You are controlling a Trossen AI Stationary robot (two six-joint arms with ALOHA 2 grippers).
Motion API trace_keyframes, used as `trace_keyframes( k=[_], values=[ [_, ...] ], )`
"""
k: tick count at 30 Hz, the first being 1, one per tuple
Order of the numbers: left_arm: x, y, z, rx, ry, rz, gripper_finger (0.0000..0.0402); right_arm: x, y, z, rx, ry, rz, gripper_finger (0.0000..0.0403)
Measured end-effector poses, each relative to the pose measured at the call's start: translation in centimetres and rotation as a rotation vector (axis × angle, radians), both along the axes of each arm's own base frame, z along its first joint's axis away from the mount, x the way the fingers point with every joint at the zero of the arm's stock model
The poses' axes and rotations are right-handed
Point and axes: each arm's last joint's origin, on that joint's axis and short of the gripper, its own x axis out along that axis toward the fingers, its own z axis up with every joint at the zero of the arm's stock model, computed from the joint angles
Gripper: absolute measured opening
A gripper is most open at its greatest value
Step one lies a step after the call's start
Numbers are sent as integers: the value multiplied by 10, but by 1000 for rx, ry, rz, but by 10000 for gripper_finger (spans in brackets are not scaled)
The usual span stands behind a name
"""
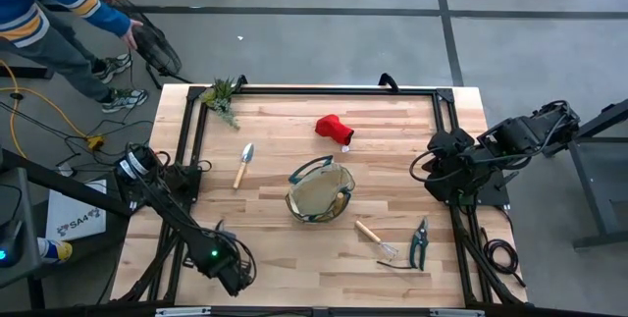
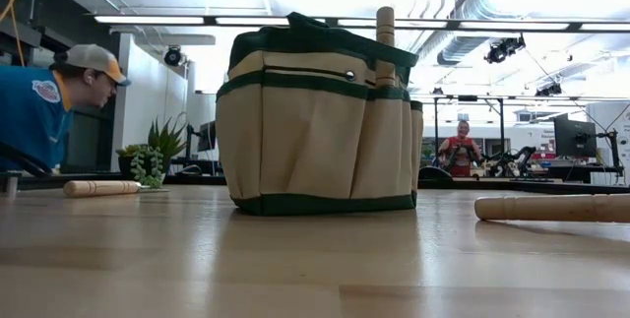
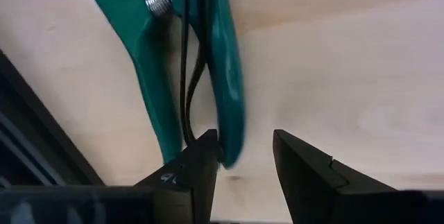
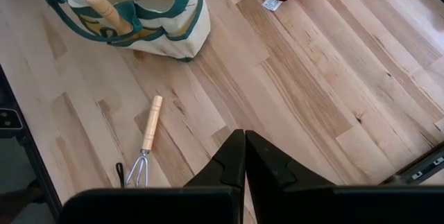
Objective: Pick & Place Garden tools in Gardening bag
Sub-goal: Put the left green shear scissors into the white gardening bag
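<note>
A green-handled pruner point(image 3: 208, 57) lies on the table near its near-left corner. My left gripper point(image 3: 243, 148) stands open over the pruner's handle ends, pointing steeply down; in the high view the arm point(image 1: 231, 273) hides the tool. The tan gardening bag point(image 1: 320, 191) stands upright mid-table with a wooden handle point(image 4: 107, 9) sticking out of it. On the table lie a trowel point(image 1: 242, 165), a red glove point(image 1: 334, 129), a wire rake point(image 1: 376, 238) and a second pruner point(image 1: 420, 243). My right gripper point(image 4: 244, 154) hangs shut, high over the right edge. My left gripper has the end of one pruner handle point(image 3: 230, 148) inside its gap, right beside one finger point(image 3: 201, 165), with the other finger well clear of it. The second handle runs outside that finger. Whether the finger touches the handle, I cannot tell.
A leafy plant sprig point(image 1: 222, 96) lies at the far-left corner. A black frame rail point(image 1: 314, 91) runs round the table. A person point(image 1: 59, 13) bends over a dark fan beyond the far-left corner. Bare wood lies between the bag and the near edge.
</note>
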Motion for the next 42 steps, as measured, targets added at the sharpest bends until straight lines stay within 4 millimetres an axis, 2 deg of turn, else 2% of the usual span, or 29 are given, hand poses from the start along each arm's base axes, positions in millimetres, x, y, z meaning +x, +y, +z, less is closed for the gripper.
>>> trace_keyframes(
  k=[11,19,24,31,36,42],
  values=[
    [-3,3,-8,1,0,7,127,0,0,0,0,0,0,2],
    [-3,4,-8,-2,-18,-51,37,0,0,0,0,0,0,2],
    [-4,5,-8,5,-19,-76,37,0,0,0,0,1,0,2],
    [-5,6,-7,3,-37,-213,37,0,0,0,-3,1,6,2],
    [-3,6,10,72,-37,-331,37,0,0,0,-8,3,20,2],
    [-1,11,49,251,-29,-544,37,3,1,1,-11,-21,46,2]
  ],
)
